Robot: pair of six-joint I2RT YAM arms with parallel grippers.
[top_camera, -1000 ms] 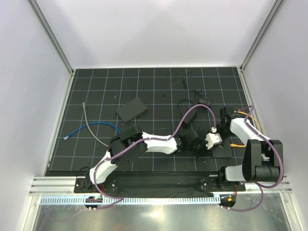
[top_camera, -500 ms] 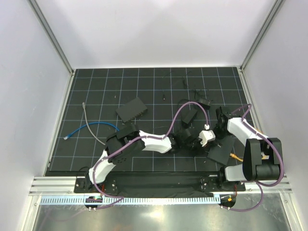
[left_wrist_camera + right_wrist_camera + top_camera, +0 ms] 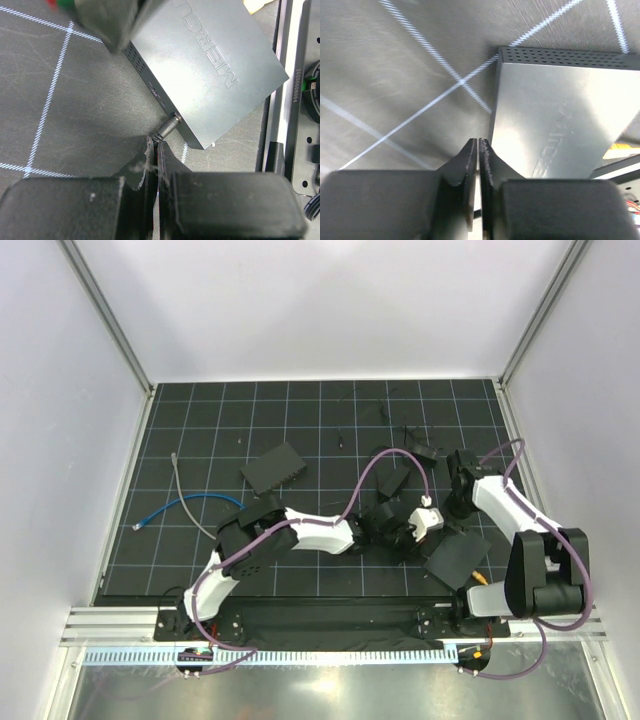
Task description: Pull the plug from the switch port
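Lettering "MERCU", upside down, marks the switch (image 3: 210, 65) at upper right. Left gripper (image 3: 154, 147) is pinched on the plug (image 3: 167, 127); right gripper (image 3: 478, 144) has its fingers together.

Dark grey switch (image 3: 210, 65) (lettering on top) flat on mat (image 3: 75, 110); black plug (image 3: 166, 128) seated in its side, near corner.

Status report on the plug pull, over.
Left gripper shut, tips at the plug. Right gripper shut, beside the switch. Plug not yet out. Nothing seen in the way.
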